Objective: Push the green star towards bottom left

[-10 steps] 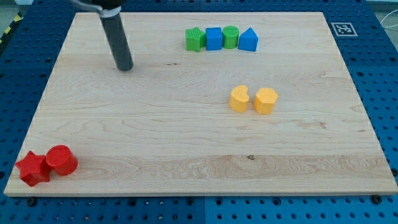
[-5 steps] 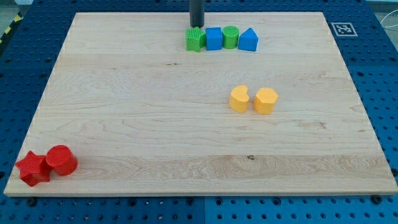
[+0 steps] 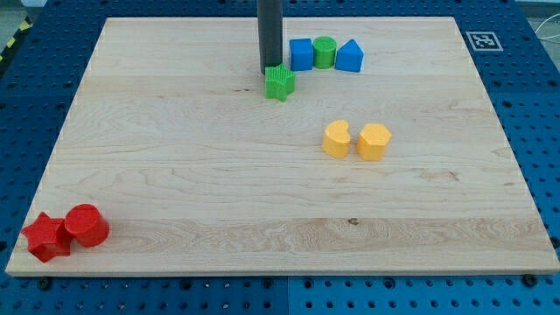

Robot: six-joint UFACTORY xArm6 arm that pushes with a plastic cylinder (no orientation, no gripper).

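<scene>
The green star (image 3: pixel 280 84) lies near the view's top centre, below and left of the row of blocks it stood in. My tip (image 3: pixel 270 70) touches the star's upper left edge, the dark rod rising straight up out of the view's top. The blue cube (image 3: pixel 301 54), the green cylinder (image 3: pixel 325 52) and the blue triangular block (image 3: pixel 349 56) stay in a row to the star's upper right.
A yellow heart-like block (image 3: pixel 336 139) and a yellow hexagonal block (image 3: pixel 374 141) sit right of centre. A red star (image 3: pixel 45 237) and a red cylinder (image 3: pixel 86 225) sit at the board's bottom left corner. A marker tag (image 3: pixel 484 40) lies at the top right.
My tip went from the board's upper left to behind the green star, then came down the view, pushing the star out of the row, downward.
</scene>
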